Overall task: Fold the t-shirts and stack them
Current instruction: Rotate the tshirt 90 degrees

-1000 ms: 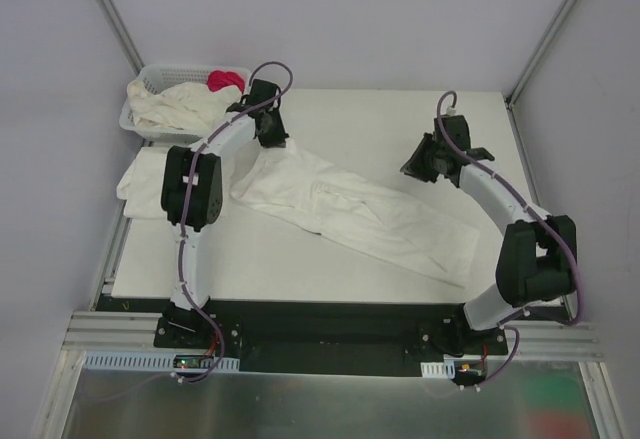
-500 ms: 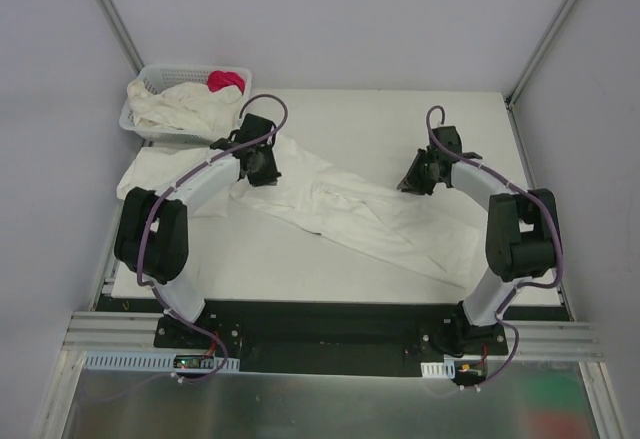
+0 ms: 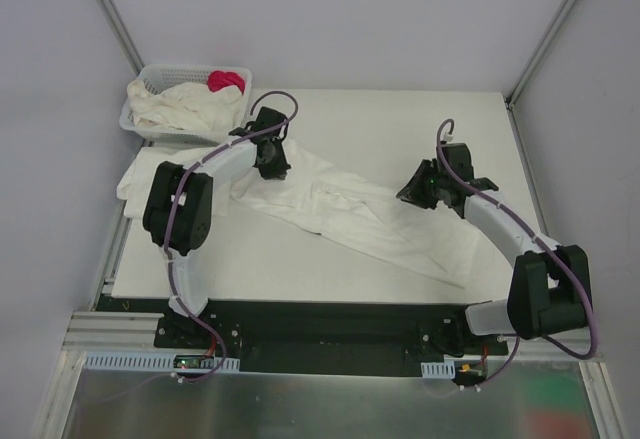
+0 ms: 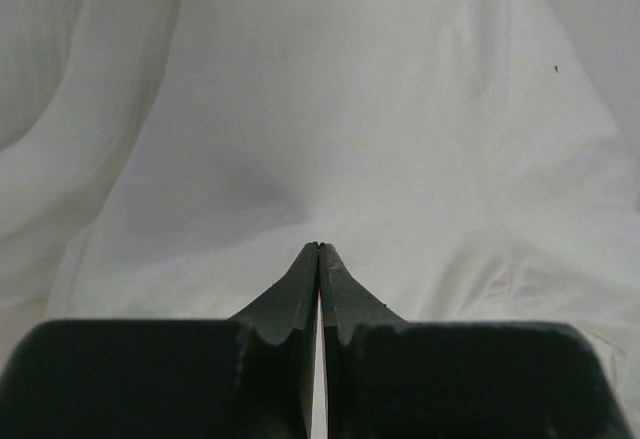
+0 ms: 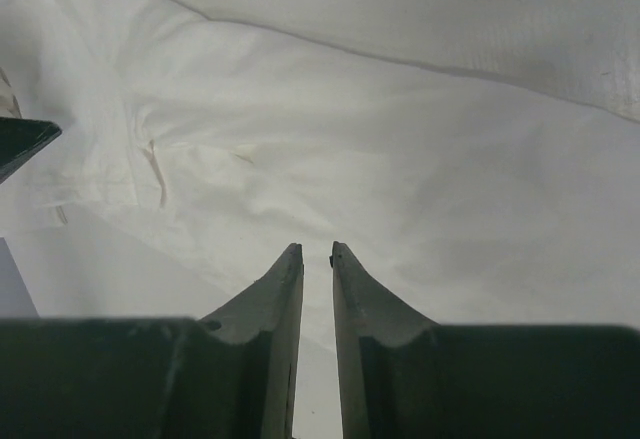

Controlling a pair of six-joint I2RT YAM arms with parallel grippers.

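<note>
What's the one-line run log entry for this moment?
stage: t-shirt spread diagonally on table | left jaws: shut, above its left end | right jaws: narrowly apart, empty, above its right part

The left gripper's [image 4: 318,249] fingertips meet, but whether cloth is pinched between them cannot be told. From above, the left arm [image 3: 215,164] covers that spot and one end of the spread t-shirt [image 3: 370,214], which runs off every edge of the left wrist view. The arm also hides part of the second t-shirt [image 3: 135,181]. How many heaped shirts [image 3: 185,104] fill the basket [image 3: 190,67] is unclear. A dark wedge [image 5: 22,141], cut off at the right wrist view's left edge, is the left gripper's tip.
</note>
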